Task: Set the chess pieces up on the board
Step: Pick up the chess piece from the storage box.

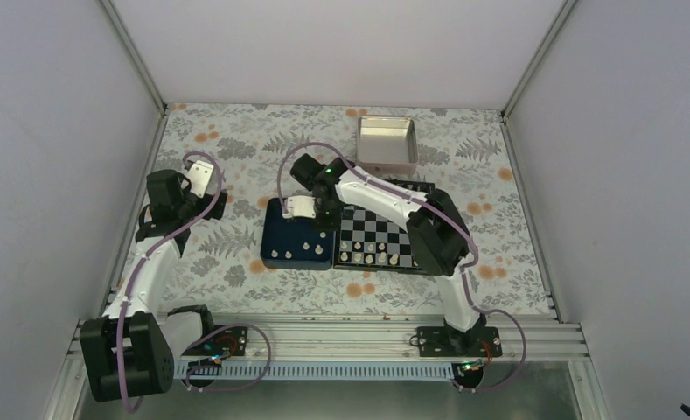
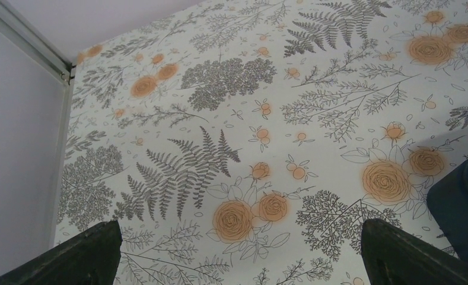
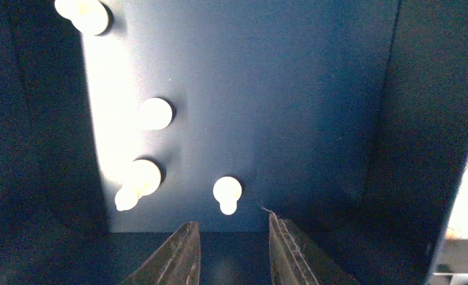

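Several tiny white chess pieces (image 1: 299,255) lie along the near side of a dark blue tray (image 1: 282,220). More white pieces (image 1: 372,258) stand on the near rows of the chequered board (image 1: 381,226), just right of the tray. My right gripper (image 1: 310,215) hangs over the tray, open and empty. In the right wrist view its fingertips (image 3: 187,234) are apart, with one white piece (image 3: 227,193) just ahead of the gap between them and others (image 3: 141,180) to the left. My left gripper (image 1: 203,178) is wide open over bare cloth, with nothing between its fingers (image 2: 89,252).
A silver metal tin (image 1: 386,142) stands at the back, behind the board. The dark blue tray's corner (image 2: 464,205) shows at the right edge of the left wrist view. Grey walls close in the floral cloth (image 1: 236,140) on three sides.
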